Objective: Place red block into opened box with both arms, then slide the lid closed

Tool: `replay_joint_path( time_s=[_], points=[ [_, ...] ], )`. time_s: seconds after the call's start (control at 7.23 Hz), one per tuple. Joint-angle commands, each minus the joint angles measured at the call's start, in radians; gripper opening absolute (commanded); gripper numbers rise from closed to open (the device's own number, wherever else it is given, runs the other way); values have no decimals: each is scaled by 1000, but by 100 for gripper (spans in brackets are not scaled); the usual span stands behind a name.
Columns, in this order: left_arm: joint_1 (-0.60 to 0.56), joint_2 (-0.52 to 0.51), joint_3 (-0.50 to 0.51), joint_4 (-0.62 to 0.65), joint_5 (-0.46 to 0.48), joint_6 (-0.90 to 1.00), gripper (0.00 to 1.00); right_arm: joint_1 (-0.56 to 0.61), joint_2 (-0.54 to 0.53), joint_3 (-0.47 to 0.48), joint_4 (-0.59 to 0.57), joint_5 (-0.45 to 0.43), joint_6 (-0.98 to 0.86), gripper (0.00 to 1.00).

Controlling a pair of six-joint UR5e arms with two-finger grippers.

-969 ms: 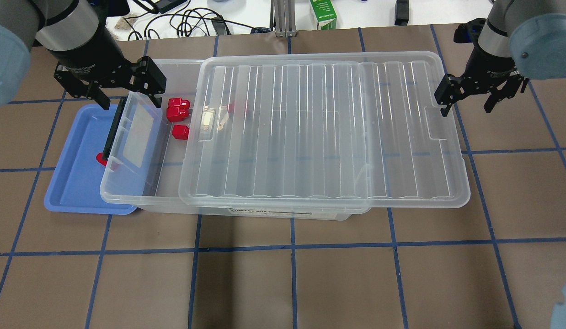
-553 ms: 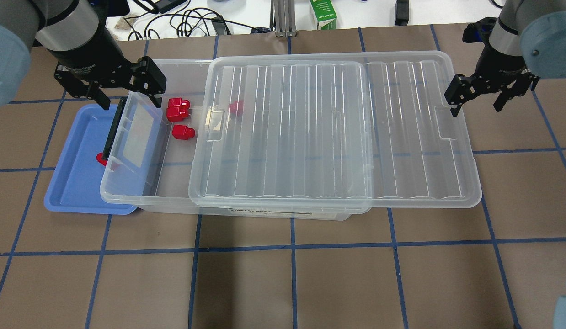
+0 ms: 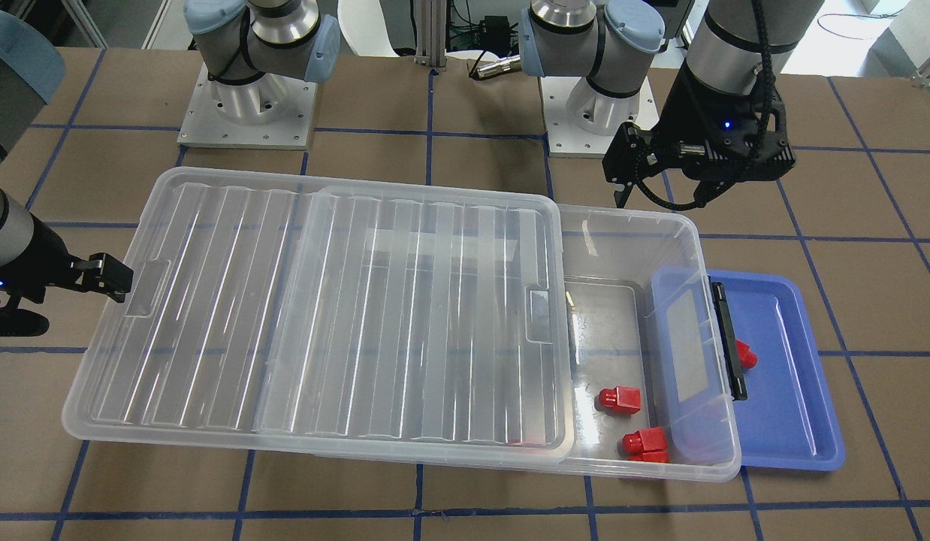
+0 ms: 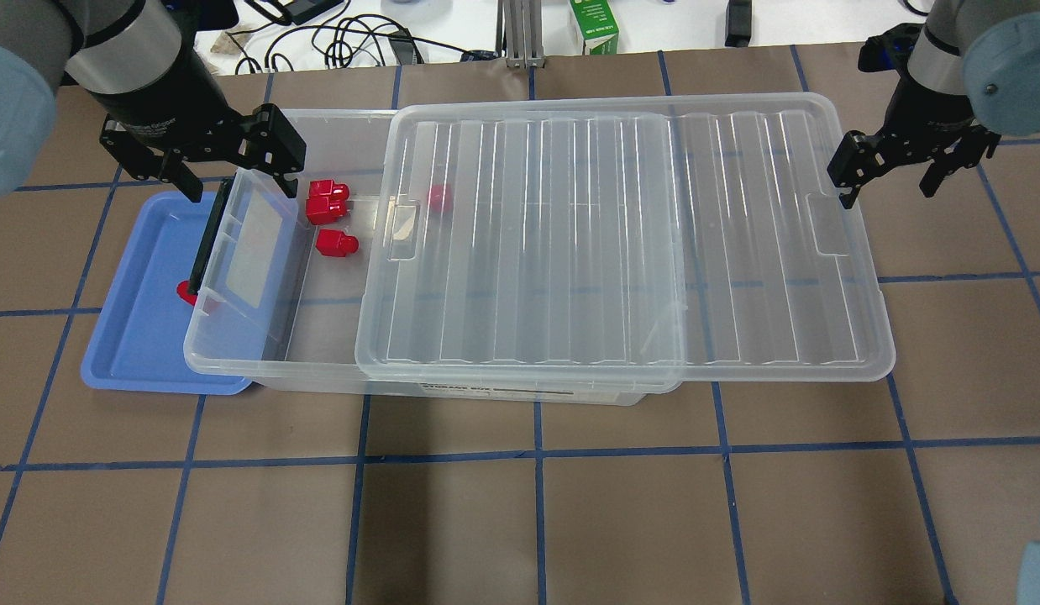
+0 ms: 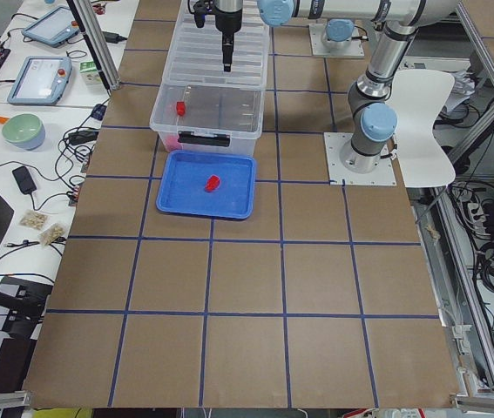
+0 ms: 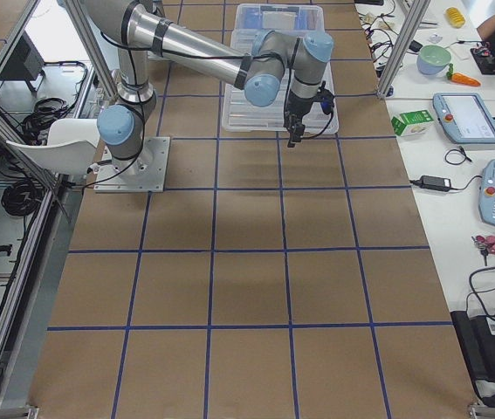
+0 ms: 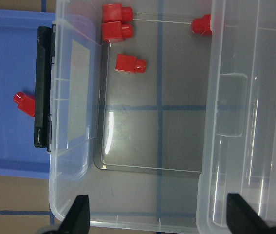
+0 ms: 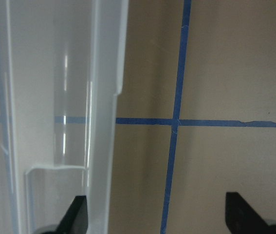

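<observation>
The clear box [image 4: 486, 388] lies across the table with its left end uncovered. The ribbed lid [image 4: 570, 252] rests on it, pushed right and overhanging the right end. Three red blocks [image 4: 335, 244] lie in the uncovered part; another [image 4: 438, 196] shows through the lid. One more red block [image 4: 186, 291] sits on the blue tray [image 4: 142, 336], partly behind the box's black latch. My left gripper [image 4: 234, 181] hangs open over the box's far left corner, holding nothing. Off the lid's right end, my right gripper [image 4: 891, 181] is open, and the lid's edge [image 8: 103, 97] shows beside it.
The tray's right edge is tucked under the box's left end. A green carton [image 4: 594, 25] and cables [image 4: 335, 34] lie beyond the table's far edge. The two arm bases [image 3: 247, 113] stand on the robot's side of the box.
The lid has slid to the right, uncovering more of the box's left end. My right gripper has moved right and slightly away with it. The left gripper has stayed still.
</observation>
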Motion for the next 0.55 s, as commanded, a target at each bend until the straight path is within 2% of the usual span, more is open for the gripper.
replay_joint_path(
  time_s=[0.0,0.42],
  points=[
    [3,3,0,-3,5,-1,100,-2,8,0,0,-6,-32,100],
    [66,-23,9,-9,-8,-13,100,-40,8,-3,3,-5,-40,100]
  ],
)
